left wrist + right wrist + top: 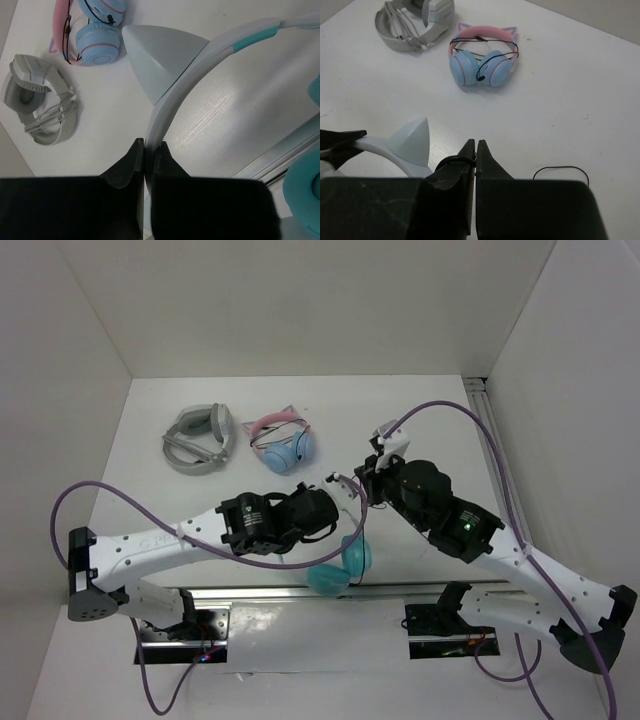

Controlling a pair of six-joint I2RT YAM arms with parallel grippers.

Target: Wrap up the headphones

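On a white table (330, 400), bulky grey-white headphones (200, 438) lie at eleven o'clock. Pink-banded blue cat-ear headphones (282, 440) are just beside them at twelve. At centre, the left gripper (148, 150) is clamped shut on the pale headband (170, 100) of the teal-cupped over-ear headphones (343, 562), whose cups are seen at six o'clock by the near edge. The right gripper (475, 150) is pinched closed on their thin black cable (561, 168).
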